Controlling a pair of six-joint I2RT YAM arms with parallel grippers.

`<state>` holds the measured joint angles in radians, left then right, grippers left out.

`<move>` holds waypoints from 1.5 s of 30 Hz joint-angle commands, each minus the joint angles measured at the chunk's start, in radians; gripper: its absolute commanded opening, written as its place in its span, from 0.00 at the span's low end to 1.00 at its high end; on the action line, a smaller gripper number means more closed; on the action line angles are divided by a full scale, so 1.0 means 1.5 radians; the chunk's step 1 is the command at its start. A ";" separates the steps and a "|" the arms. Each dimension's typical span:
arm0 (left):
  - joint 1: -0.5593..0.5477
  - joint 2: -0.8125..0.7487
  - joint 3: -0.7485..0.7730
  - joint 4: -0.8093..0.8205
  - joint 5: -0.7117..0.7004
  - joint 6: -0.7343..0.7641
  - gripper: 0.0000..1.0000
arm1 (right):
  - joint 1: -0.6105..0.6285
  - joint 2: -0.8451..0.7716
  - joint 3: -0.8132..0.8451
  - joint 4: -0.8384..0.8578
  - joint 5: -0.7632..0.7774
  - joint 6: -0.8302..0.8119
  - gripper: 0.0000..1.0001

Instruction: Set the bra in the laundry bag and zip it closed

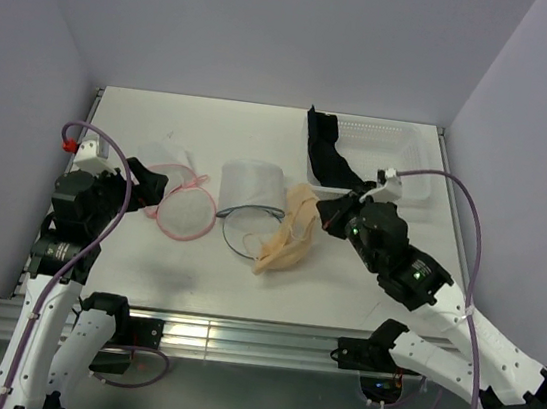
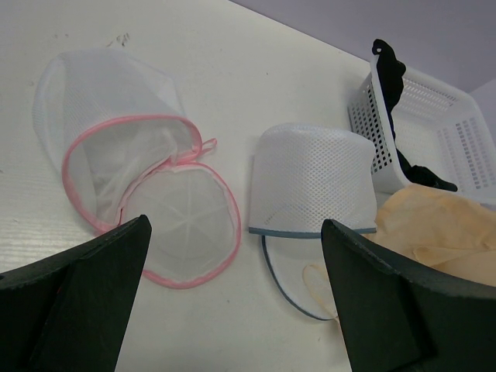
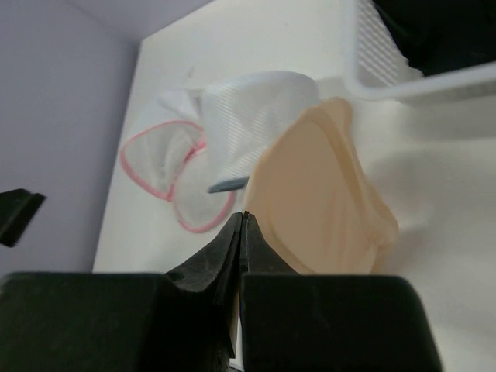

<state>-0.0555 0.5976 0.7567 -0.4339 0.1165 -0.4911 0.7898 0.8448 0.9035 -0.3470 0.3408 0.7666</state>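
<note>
The right claw (image 3: 242, 221) was pressed together, its two black fingers meeting in a thin seam. Just to the right of its tips, hanging in the air from them, was the beige bra (image 3: 318, 194), one moulded cup upright and facing the claw. Ahead of the tips and slightly left lay the grey-trimmed mesh laundry bag (image 3: 256, 108), its round lid flap open on the table (image 1: 344, 284), the bra outside it. Further left of that claw sat a pink-trimmed mesh laundry bag (image 3: 167, 155), also unzipped. Ahead and to the right was a white plastic basket (image 3: 372, 62) with a black garment (image 1: 326, 151) hanging over its rim. The left claw (image 2: 234, 225) was spread wide and held nothing, with the pink-trimmed bag directly ahead of its fingers and the grey-trimmed bag ahead to its right.
</note>
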 commanded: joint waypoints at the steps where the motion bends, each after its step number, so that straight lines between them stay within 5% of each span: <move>1: 0.002 0.000 -0.001 0.014 0.007 0.007 0.99 | 0.003 -0.072 -0.057 -0.020 0.082 0.042 0.00; 13: -0.005 0.028 -0.017 0.043 0.094 -0.042 0.96 | 0.013 -0.100 -0.167 -0.067 -0.022 -0.024 0.00; 33: -0.133 -0.014 -0.206 0.173 0.089 -0.203 0.86 | 0.295 0.182 -0.138 -0.005 0.055 0.039 0.00; 36: -0.166 0.000 -0.219 0.203 0.074 -0.218 0.87 | 0.302 0.179 -0.141 0.013 0.047 0.043 0.19; 39: -0.244 0.035 -0.217 0.232 0.036 -0.229 0.87 | 0.302 0.158 -0.135 0.019 0.033 0.040 0.49; 45: -0.398 0.137 -0.190 0.278 -0.074 -0.243 0.87 | 0.302 0.089 -0.119 -0.062 0.096 0.080 0.72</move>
<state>-0.5652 0.7586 0.4309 -0.1062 0.1062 -0.8337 1.2369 1.0374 0.6712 -0.3927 0.3954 0.8413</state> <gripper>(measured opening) 0.872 0.707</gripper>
